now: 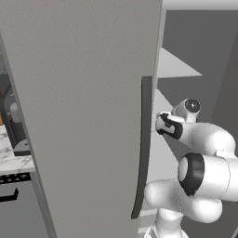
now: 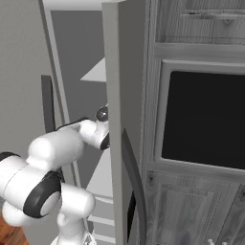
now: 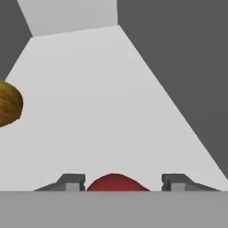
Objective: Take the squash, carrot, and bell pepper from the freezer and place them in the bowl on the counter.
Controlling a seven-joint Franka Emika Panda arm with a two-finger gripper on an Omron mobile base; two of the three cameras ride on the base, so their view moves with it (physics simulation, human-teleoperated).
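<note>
The freezer's grey door [image 1: 83,116] stands open and my arm reaches past its dark handle [image 1: 144,148] into the compartment. In the hand view my gripper [image 3: 122,181] has its two fingertips [image 3: 73,181] close on either side of the red bell pepper [image 3: 116,182], on the pale shelf [image 3: 111,111]; the contact itself is hidden at the frame's bottom. The yellow-brown squash [image 3: 8,107] lies at the left edge of that shelf. The carrot and the bowl are out of view. A strip of the marble counter [image 1: 14,160] shows left of the door.
A second grey door with a curved dark handle [image 2: 134,186] stands just right of my arm. Beyond it are wood-grain cabinets and a black oven window [image 2: 206,119]. Dark side walls close in the shelf. A dark appliance [image 1: 16,128] sits on the counter.
</note>
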